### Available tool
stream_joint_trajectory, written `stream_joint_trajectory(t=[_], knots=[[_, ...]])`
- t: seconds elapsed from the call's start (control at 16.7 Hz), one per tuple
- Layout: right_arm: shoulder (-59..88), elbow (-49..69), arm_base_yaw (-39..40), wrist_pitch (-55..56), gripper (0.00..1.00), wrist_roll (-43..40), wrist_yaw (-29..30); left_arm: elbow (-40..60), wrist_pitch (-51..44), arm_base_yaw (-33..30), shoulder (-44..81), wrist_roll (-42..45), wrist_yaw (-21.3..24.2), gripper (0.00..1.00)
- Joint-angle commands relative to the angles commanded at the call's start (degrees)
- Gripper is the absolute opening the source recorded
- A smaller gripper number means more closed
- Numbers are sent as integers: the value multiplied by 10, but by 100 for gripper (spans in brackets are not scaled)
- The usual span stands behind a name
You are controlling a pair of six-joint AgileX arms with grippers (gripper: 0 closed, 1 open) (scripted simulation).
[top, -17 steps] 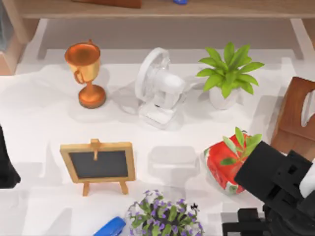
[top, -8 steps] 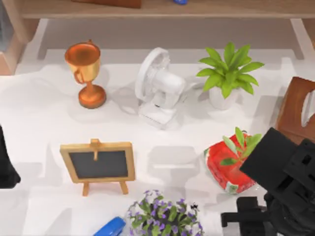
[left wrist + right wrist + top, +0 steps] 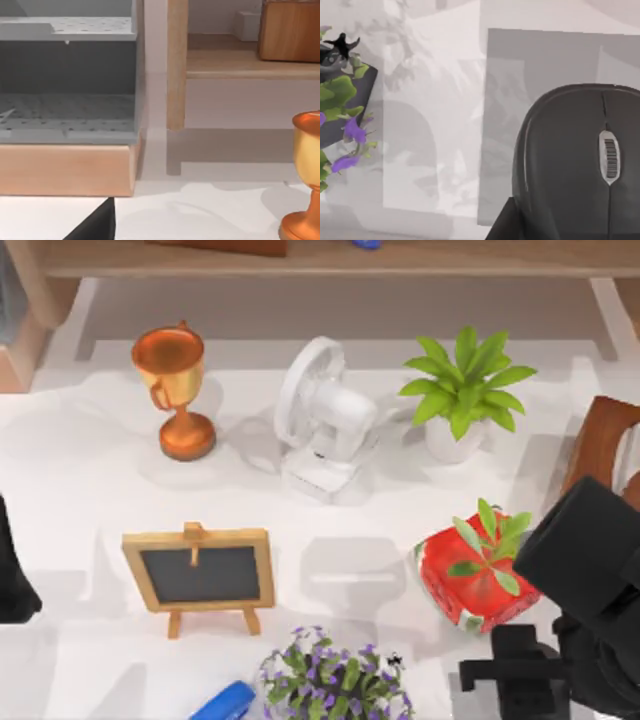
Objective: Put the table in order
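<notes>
- The wide white matte table (image 3: 80,490) spreads across the whole middle of the top view, with a light-brown wooden shelf (image 3: 330,258) along the upper edge.
- Upper left of the table, a shiny copper trophy cup (image 3: 172,390) stands upright; we also catch it at the right edge of the left wrist view (image 3: 306,175).
- Just right of it stands a small white desk fan (image 3: 322,420), then a leafy green plant in a white pot (image 3: 462,390).
- Lower left, a little wooden-framed chalkboard on an easel (image 3: 200,575) stands apart from the rest.
- Bottom centre, a purple-flowered plant in a dark pot (image 3: 335,680) sits beside a blue object (image 3: 225,703) cut off by the frame edge.
- Our right arm (image 3: 590,610) fills the lower right corner, next to a red pot with green leaves (image 3: 478,575); whether its fingers are apart or together, we cannot tell.
- In the right wrist view, a dark grey computer mouse (image 3: 575,165) lies on a pale grey rectangular pad (image 3: 540,65).
- Our left arm (image 3: 12,570) sits parked at the left edge.
</notes>
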Motion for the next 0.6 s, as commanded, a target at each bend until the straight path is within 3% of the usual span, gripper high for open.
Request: stream_joint_trajectory(t=[0.6], knots=[[85, -66, -22, 92, 0, -12, -4, 0, 0, 0, 0, 0, 0, 100]])
